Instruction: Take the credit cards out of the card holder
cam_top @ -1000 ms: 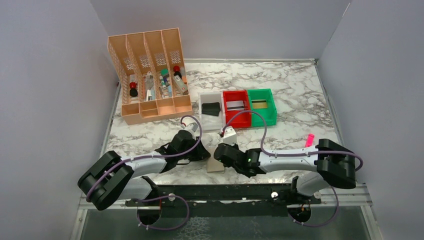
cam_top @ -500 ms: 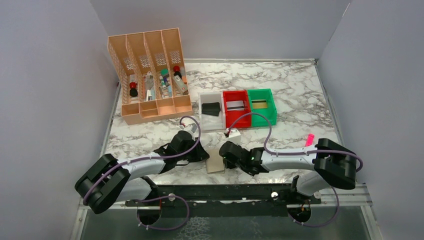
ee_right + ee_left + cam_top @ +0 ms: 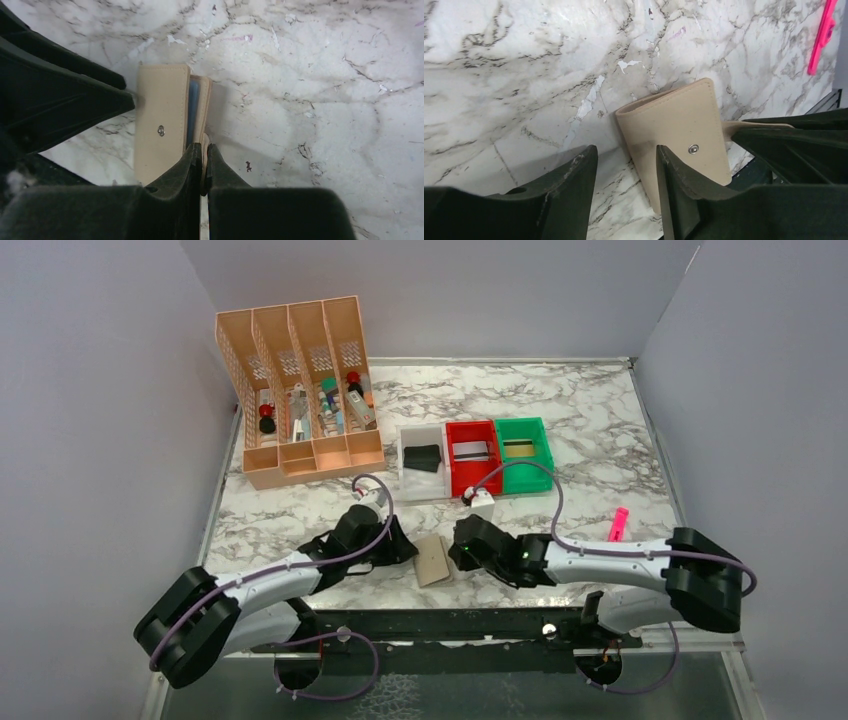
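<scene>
Now: the card holder (image 3: 433, 560) lies nearly folded on the surface (image 3: 590, 420) by the near edge, between both arms, long axis near to far. The right pincer (image 3: 202, 146), arm low and reaching left, is clenched on the holder's right edge. The left pincer (image 3: 625, 155) is released, jaws apart just left of the holder.

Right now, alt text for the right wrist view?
The right gripper pinches the right edge of the tan card holder, which lies slightly open on the marble table, blue lining showing. The left gripper sits at its left edge.
</scene>
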{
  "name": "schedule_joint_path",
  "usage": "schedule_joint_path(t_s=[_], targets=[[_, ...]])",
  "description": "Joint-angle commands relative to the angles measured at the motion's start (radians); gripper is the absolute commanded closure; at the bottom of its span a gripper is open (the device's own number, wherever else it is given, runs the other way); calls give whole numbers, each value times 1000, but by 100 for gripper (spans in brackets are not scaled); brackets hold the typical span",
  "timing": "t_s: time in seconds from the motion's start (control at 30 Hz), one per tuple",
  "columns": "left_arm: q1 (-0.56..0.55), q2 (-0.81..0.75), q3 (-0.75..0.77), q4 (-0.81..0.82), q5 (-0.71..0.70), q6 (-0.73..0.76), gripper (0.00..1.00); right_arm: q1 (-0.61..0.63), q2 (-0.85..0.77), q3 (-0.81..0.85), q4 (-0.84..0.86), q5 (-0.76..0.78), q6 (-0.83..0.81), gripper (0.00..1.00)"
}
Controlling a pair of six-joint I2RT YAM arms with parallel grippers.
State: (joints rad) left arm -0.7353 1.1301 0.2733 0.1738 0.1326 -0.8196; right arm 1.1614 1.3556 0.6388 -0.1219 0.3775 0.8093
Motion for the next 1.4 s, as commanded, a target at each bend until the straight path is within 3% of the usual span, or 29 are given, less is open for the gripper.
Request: schedule_joint_path(t_s=[0.0, 0.13, 0.3, 0.47, 0.7, 0.87, 1.2, 1.37], targets=[[-4, -120, -47, -37, -84, -11, 43, -1, -120, -30, -9, 60, -28, 96], [-3, -270, -94, -73, -138, -35, 20, -1, -208, -36, -54, 97, -28, 96], [-2, -434, -123, -160, -201, -52, 1, 0, -269, -34, -53, 86, -62, 96], [-3, -506, -133, -211, -247, -69, 1, 0, -215, -6, 18, -24, -107, 95], [-2, -475, -125, -243, -282, -97, 1, -1, -34, 107, 30, -140, -179, 95], [-1, -488, -122, -241, -266, -83, 1, -1, -6, 127, 104, -250, -227, 95], [-2, -495, -125, -167, -163, -18, 1, -14, -123, 0, 54, -53, -128, 93], [-1, -456, -133, -79, -84, 0, 1, -94, -129, -70, 54, -100, -113, 93]])
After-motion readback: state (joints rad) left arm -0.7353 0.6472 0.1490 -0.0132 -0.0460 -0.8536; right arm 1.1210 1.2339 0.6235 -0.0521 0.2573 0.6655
